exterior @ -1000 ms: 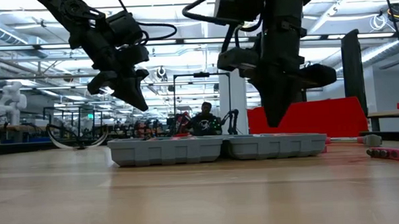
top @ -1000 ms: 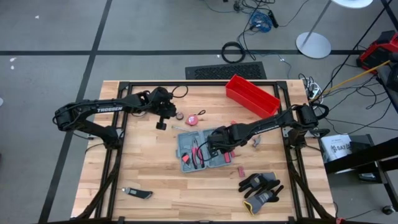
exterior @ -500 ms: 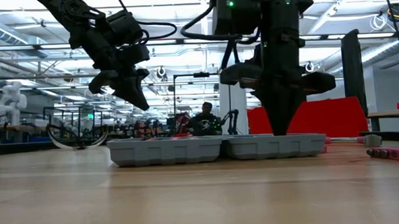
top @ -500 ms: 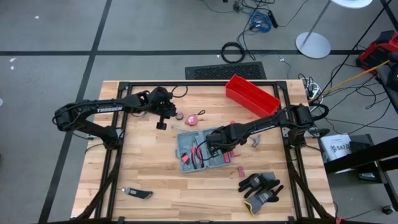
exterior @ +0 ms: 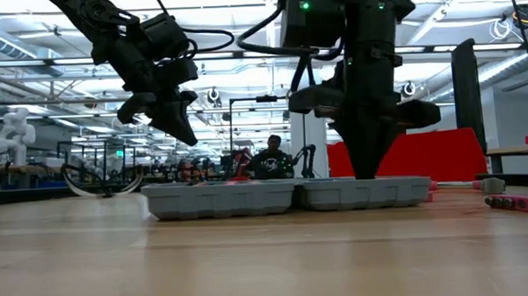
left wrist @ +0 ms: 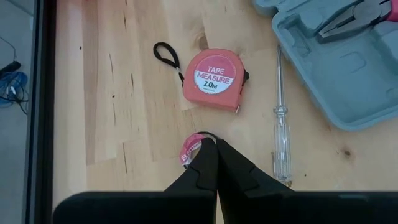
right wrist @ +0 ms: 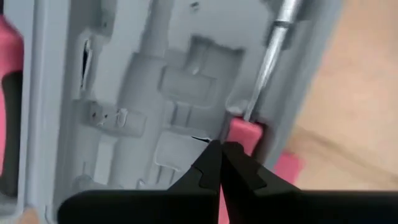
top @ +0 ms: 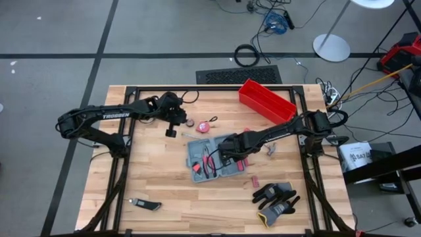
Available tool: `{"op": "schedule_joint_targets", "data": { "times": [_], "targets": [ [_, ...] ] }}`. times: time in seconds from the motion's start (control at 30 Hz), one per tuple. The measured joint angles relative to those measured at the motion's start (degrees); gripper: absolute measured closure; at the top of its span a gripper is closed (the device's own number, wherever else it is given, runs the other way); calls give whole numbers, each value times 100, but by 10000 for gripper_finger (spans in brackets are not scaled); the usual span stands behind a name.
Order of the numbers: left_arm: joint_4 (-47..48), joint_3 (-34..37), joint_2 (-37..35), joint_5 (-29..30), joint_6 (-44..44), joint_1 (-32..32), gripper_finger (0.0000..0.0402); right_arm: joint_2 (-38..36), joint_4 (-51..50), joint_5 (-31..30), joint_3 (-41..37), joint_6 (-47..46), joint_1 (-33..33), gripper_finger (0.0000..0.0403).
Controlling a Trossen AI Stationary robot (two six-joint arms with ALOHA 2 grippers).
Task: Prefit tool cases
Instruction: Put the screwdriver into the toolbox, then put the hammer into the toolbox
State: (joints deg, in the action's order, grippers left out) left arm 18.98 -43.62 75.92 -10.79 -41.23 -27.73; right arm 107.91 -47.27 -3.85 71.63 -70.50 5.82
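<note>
High view: the case (top: 214, 158) is lying open and flat near the middle of the table (top: 151, 178), with red-handled pliers (top: 209, 162) seated in it. The right gripper (top: 225, 156) is reaching in over the case's right half. The left gripper (top: 170, 131) is waiting well left of the case, beyond the tape measure (top: 204, 125). The red bin (top: 266, 101) is standing behind the case, and gloves (top: 276, 199) are lying in front of it.

Low view: the right gripper (exterior: 365, 166) is pointing straight down, its tip at the case (exterior: 288, 196) rim. The left gripper (exterior: 181, 129) is hanging above the table, appearing over the case's left half.

Left wrist view: the left gripper (left wrist: 216, 149) is pinched fully together and holding nothing. A screwdriver (left wrist: 281, 127) is lying between the tape measure (left wrist: 212, 79) and the case (left wrist: 348, 62).

Right wrist view: the right gripper (right wrist: 221, 152) is closed tight and empty, its tip just over the grey moulded slots (right wrist: 149, 118), beside a red-handled screwdriver (right wrist: 261, 93) at the case's edge.

Judgement: the step in hand appears to be pressing or nudging that screwdriver into its slot. The next move calls for a light, controlled push along the slot, without lifting or shifting the case.
</note>
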Motion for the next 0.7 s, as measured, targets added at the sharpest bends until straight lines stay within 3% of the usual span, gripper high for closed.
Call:
{"op": "schedule_joint_targets", "data": {
  "times": [0.37,0.63,0.7],
  "targets": [
    [-4,0,0,-4,35,-2,400,-708,-276,-813,102,-26,-6,403],
    [1,0,0,-9,42,0,400,-804,-2397,-1378,105,-238,-24,400],
    [0,0,0,-11,42,-2,400,-794,-2528,-1379,51,-45,-73,388]
  ]
}}
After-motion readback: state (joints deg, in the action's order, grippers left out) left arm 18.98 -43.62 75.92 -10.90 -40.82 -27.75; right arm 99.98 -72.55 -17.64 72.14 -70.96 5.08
